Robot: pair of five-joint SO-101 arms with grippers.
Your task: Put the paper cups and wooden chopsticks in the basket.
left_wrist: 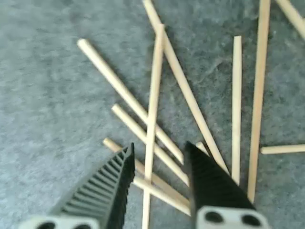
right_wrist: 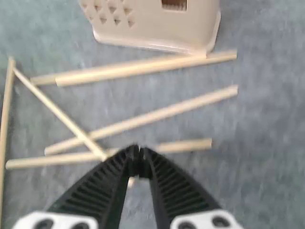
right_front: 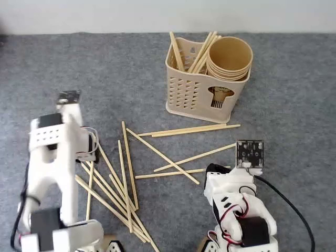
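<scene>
Left tool (left_wrist: 158, 145) spread astride one chopstick (left_wrist: 156, 86), right tool (right_wrist: 138, 150) closed

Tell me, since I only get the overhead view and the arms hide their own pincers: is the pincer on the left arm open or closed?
Observer: The left pincer is open, and a long chopstick runs through its gap.
Operator: And the pincer on the right arm?
Observer: The right pincer is shut, tips pressed together, just over a second chopstick that lies on the grey mat.
</scene>
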